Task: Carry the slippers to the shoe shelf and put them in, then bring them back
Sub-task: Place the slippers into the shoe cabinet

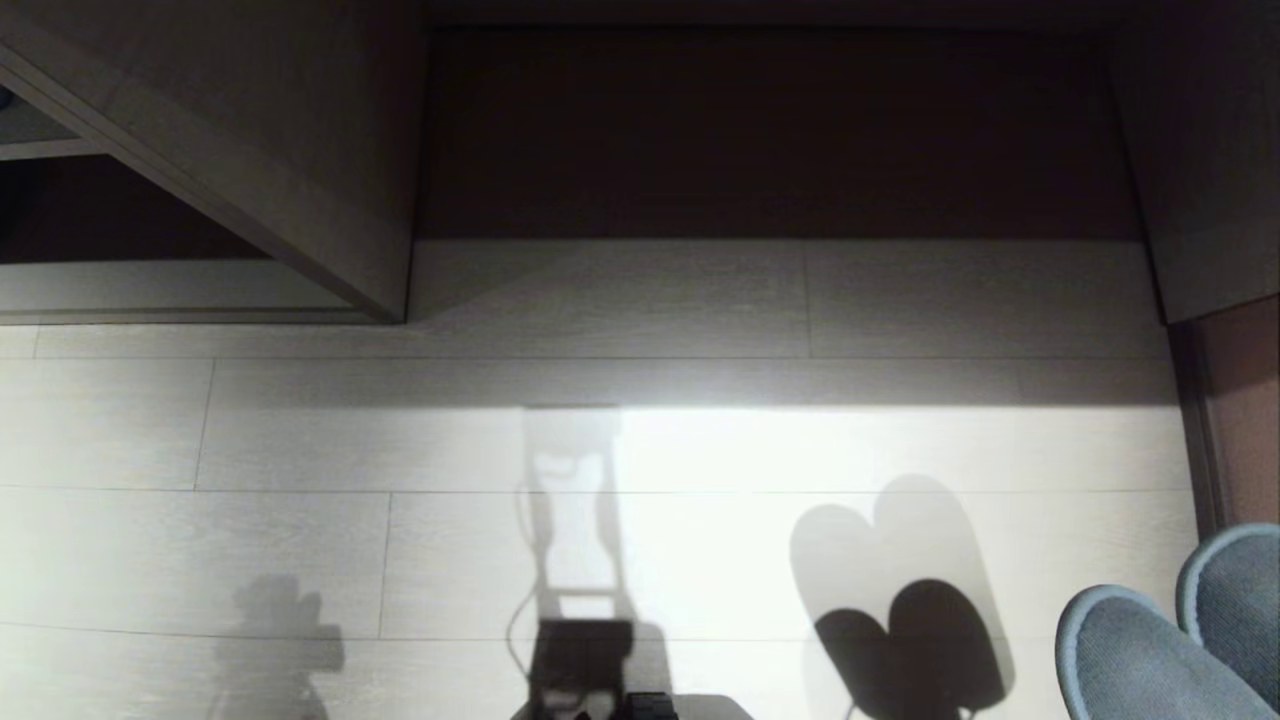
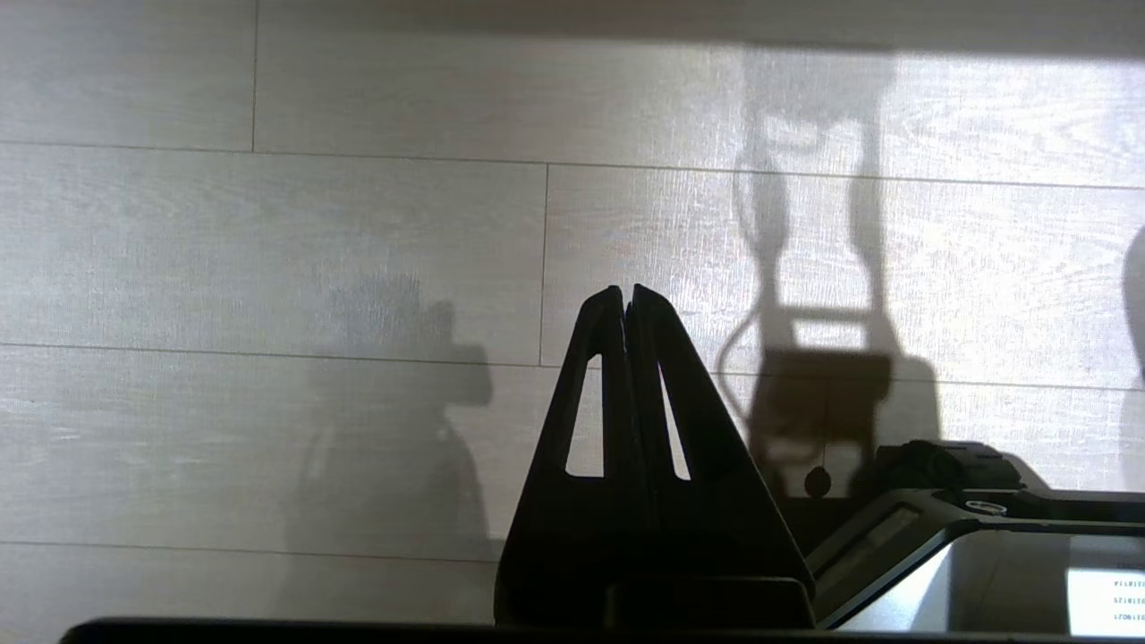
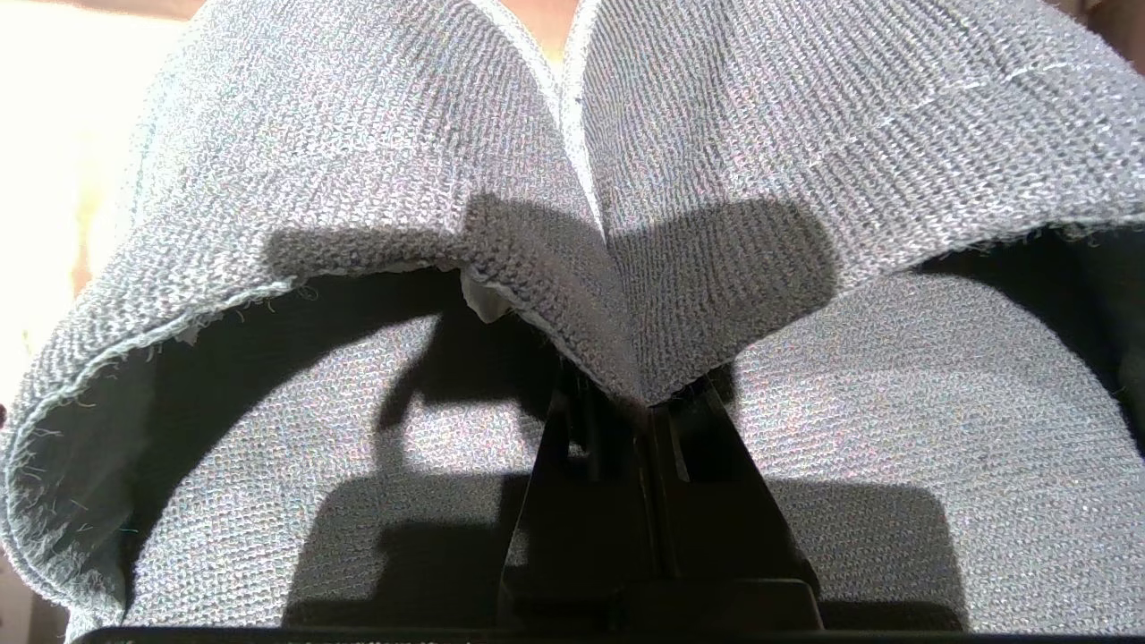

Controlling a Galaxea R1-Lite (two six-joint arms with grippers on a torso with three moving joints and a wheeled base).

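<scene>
Right gripper [image 3: 651, 407] clamping both slippers [image 3: 572, 179] together at their inner edges.

Fingers [image 3: 707, 501] are pressing flat against each other, with the adjoining inner upper rims of the pair pinched between the tips. The two grey woven uppers are fanning out ahead of the gripper, one to each side, with pale sole rims meeting in a thin seam straight beyond the tips. Both openings are gaping toward the gripper, insoles showing on either side of the fingers. The gripper's shadow is falling across the insoles and the pinched rims. Frayed threads are showing along the opening edges.
</scene>
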